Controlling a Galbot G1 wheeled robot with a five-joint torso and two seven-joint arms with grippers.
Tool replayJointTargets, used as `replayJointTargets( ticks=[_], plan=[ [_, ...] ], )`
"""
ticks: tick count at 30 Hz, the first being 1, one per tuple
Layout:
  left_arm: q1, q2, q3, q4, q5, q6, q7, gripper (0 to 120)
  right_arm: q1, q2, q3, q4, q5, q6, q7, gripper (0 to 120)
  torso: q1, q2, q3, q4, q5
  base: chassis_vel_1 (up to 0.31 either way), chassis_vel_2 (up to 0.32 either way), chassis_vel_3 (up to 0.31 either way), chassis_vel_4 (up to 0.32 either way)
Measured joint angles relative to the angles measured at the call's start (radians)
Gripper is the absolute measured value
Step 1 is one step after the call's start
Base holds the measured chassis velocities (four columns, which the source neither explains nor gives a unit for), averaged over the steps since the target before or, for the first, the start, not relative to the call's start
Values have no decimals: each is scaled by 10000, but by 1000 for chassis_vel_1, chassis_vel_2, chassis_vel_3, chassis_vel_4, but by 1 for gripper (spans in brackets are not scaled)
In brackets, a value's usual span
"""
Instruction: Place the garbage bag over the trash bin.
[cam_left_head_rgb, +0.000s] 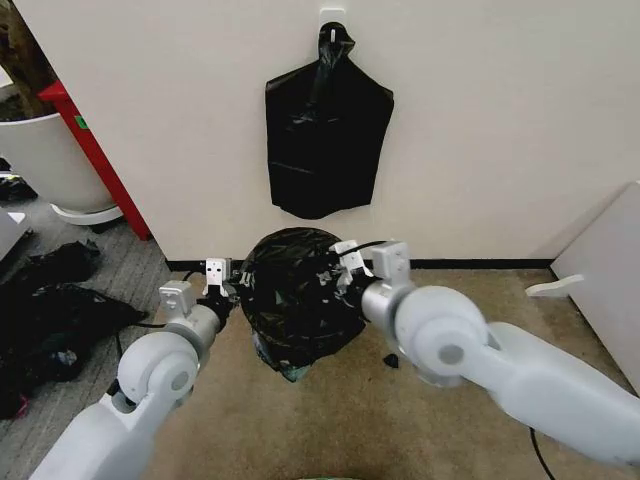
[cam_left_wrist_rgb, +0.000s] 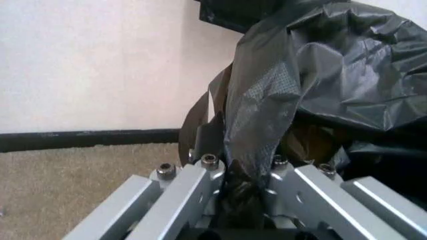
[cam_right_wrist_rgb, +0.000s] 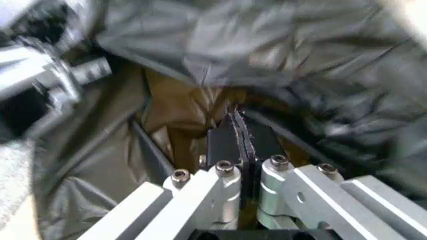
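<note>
Carpet floor by white wall: garbage bag (cam_left_head_rgb: 292, 300) held up by left arm, stretched w/ mouth open.
Left tool (cam_left_wrist_rgb: 235, 187) clenched on bag film; right tool shut but empty, inside bag's mouth. Trash bin hidden; step looks like draping. Next: lower evenly, w/o tearing.

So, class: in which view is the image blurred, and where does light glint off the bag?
Right wrist view: the garbage bag is smeared with blur across its upper part, though the right gripper stays sharp. Left wrist view: crisp, with pale sheen on the bag's creases. Head view: evenly lit, faint highlights on the film.
</note>
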Motion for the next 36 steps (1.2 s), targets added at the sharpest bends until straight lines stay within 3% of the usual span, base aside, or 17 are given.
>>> replayJointTargets(
  ticks=[13,36],
  plan=[
    [436,-173,70,-191,825,-174,750,3,202,1187,-1078,-1338,-160,306,1032,0,0,0,-1,0,2,0,0,0,0],
    [782,-246,-144,-685,957,-236,1437,3,-27,1931,-1582,-3481,-266,460,1268,0,0,0,-1,-1,3,0,0,0,0]
  ],
)
